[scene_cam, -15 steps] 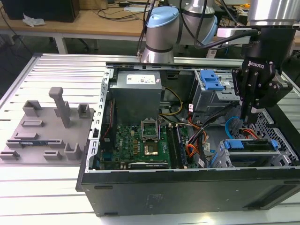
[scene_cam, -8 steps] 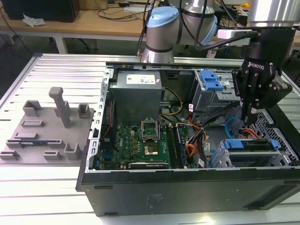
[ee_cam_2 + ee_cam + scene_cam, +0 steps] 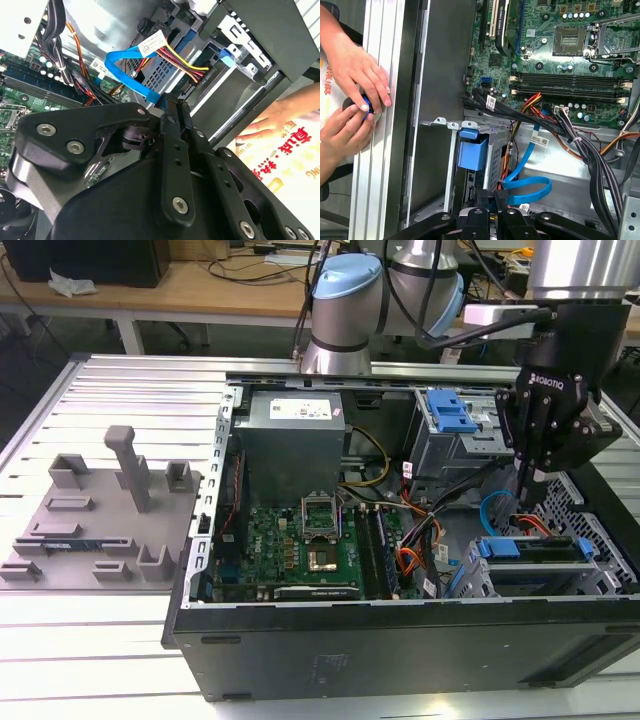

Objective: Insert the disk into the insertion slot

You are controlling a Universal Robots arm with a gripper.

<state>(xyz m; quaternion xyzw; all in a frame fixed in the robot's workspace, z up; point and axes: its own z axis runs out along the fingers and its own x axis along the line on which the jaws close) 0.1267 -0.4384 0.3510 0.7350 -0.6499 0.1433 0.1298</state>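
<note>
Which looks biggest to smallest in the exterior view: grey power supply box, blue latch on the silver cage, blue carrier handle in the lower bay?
1. Grey power supply box, largest by far.
2. Blue carrier handle and blue latch look about alike; the handle sits nearer the camera, so no ranking between them.
</note>
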